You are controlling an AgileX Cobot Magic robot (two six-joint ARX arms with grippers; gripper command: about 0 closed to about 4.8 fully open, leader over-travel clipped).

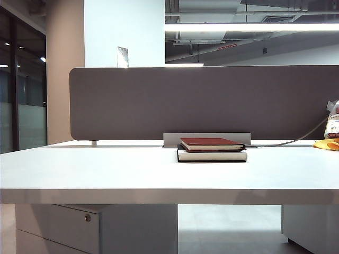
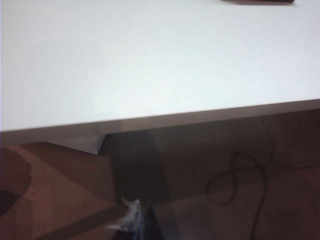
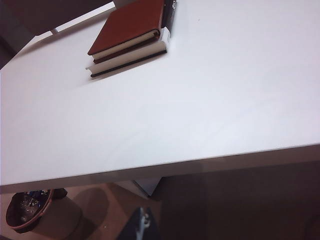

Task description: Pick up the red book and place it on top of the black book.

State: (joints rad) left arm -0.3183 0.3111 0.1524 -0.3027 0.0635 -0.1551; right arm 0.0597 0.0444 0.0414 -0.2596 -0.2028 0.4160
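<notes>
Two books stacked: red book (image 3: 131, 26) flat atop black book (image 3: 131, 56) on white table (image 1: 106, 169). Bin (image 3: 30, 214) beneath, contents unclear. Left gripper (image 2: 134, 220) and right gripper (image 3: 142, 222) off the table edge, jaws closed, empty.

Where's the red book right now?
In the exterior view the red book lies on top of the black book, right of the table's centre, near the grey divider.

The exterior view looks level across the table (image 1: 106, 174) from its near edge toward the grey partition (image 1: 201, 100). Both wrist views look down over that edge from near it; the right shares the stacked books (image 3: 131, 37) with the exterior.
</notes>
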